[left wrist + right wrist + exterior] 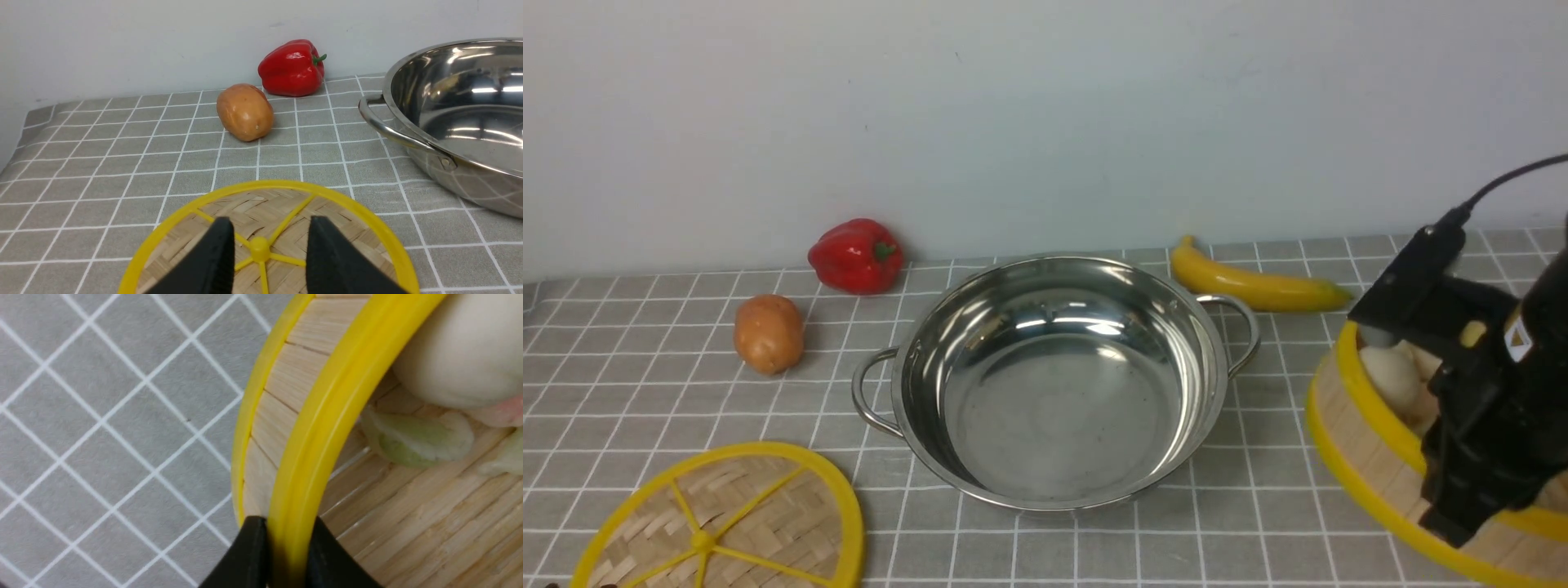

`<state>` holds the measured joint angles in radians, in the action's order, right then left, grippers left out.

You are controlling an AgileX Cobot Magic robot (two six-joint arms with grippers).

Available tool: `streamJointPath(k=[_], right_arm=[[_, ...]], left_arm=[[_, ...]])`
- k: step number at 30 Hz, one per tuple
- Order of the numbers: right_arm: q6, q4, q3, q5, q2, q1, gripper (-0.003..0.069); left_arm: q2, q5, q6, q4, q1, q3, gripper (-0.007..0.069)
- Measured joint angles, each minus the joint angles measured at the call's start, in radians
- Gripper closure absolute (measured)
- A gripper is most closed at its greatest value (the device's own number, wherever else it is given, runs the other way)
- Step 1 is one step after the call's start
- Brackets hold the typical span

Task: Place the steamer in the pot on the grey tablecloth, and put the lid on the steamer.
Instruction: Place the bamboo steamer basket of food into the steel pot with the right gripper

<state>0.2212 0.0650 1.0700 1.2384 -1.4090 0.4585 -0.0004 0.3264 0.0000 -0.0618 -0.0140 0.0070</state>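
Nearest on the left, the flat woven bamboo lid with yellow rim and spokes (719, 523) lies on the grey grid-checked tablecloth (1258, 523); the left gripper (269, 261) is held short of its centre knob, jaws parted, nothing gripped. On the right, the yellow rim of the round bamboo steamer with buns inside (1372, 465) is pinched by the right gripper (286, 559). Mid-cloth, the wide shiny steel pot (1054, 384) stands empty. Farther back: brown potato (768, 333), red bell pepper (856, 255), yellow banana (1254, 282).
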Motion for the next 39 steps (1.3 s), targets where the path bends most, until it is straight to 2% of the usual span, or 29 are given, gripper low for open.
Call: streamJointPath(k=[8, 23, 31, 39], right_arm=[[0.034, 0.085, 0.01, 0.016, 0.0, 0.0, 0.0548], [0.147, 0.02, 0.173, 0.022, -0.008, 0.018, 0.0548], [0.158, 0.039, 0.309, 0.033, -0.162, 0.195, 0.0548], [0.174, 0.096, 0.477, 0.031, -0.305, 0.319, 0.0547]], left_arm=[[0.0, 0.0, 0.0, 0.0, 0.0, 0.0, 0.0382], [0.0, 0.0, 0.0, 0.0, 0.0, 0.0, 0.0382], [0.0, 0.0, 0.0, 0.0, 0.0, 0.0, 0.0382], [0.0, 0.0, 0.0, 0.0, 0.0, 0.0, 0.0382]])
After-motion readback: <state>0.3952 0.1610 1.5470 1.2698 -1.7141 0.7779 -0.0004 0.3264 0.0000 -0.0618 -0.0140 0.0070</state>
